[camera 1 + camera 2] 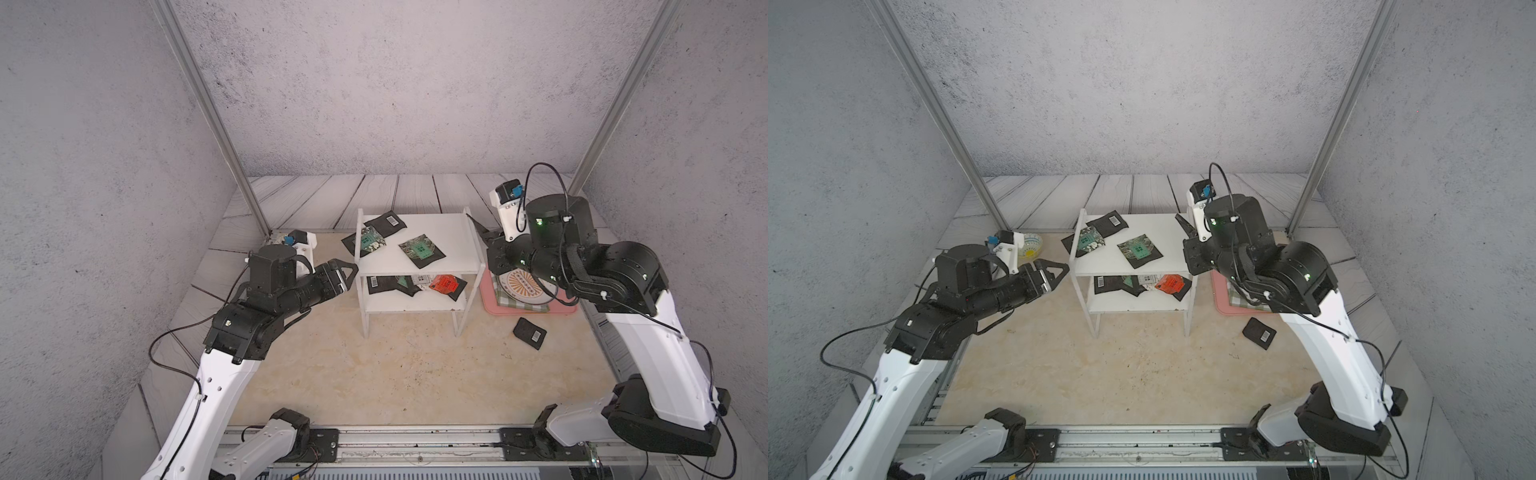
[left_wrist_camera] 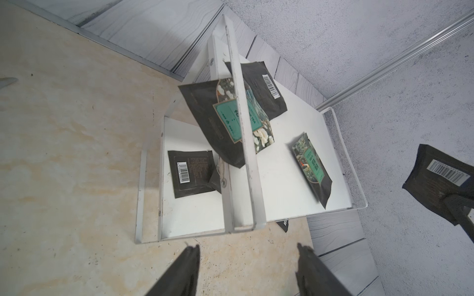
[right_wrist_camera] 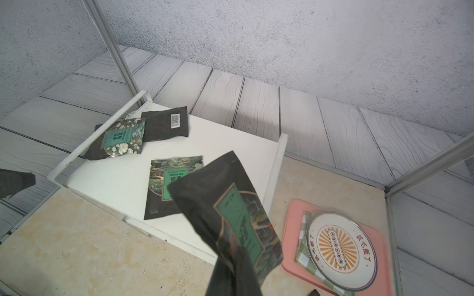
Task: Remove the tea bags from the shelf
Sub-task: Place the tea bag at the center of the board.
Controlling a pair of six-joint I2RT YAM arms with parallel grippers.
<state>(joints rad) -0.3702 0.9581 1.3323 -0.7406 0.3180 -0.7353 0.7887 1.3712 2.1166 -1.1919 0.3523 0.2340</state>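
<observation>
Well, the shelf stands mid-table, three bags on its top board, more on the lower one. At its nine o'clock the left gripper hangs partly open, holding nothing. At two o'clock the right gripper is pinched tight on a green bag, clear of the boards. A loose bag lies on the table at four o'clock.

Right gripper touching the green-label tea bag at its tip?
Touching: right wrist view shows the right gripper pinching the green-label tea bag by one edge.
</observation>
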